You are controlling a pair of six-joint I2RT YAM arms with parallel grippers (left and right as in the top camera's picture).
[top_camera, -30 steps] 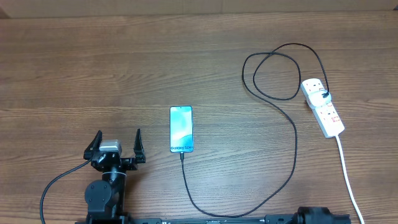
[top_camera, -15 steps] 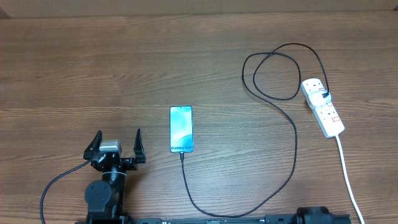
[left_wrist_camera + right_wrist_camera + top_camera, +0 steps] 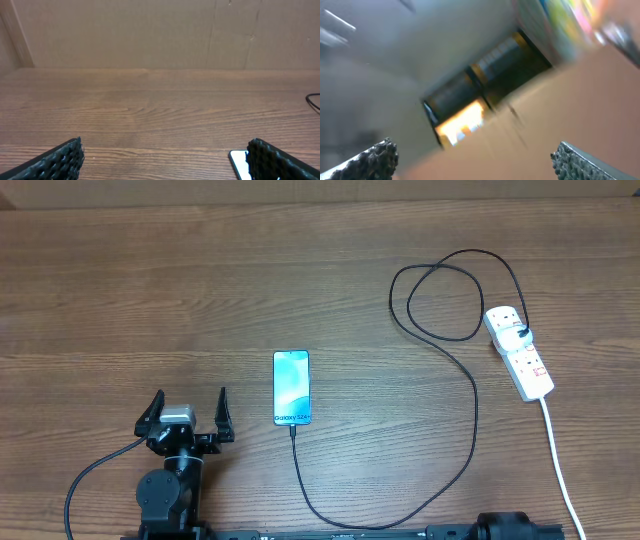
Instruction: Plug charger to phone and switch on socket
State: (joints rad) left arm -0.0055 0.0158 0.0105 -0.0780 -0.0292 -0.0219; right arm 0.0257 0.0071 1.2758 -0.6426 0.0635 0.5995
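Standing empty with fingers spread, the left gripper [image 3: 189, 408] has the phone [image 3: 291, 387] just to its right. The charger [image 3: 470, 410] looks already seated in it, so the socket [image 3: 520, 350], far right, probably needs switching. The right gripper [image 3: 475, 150] gapes too, its view blurred.

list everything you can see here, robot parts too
phone: 1, light blue screen, table middle
charger cable: 1, black, loops from the phone's near end to the power strip
power strip: 1, white with red marks, right side
strip cord: 1, white, runs to the near right edge
table: 1, brown wood
left gripper: 1, black, open, near left of the phone
right gripper: 1, black, open, seen only in its blurred wrist view
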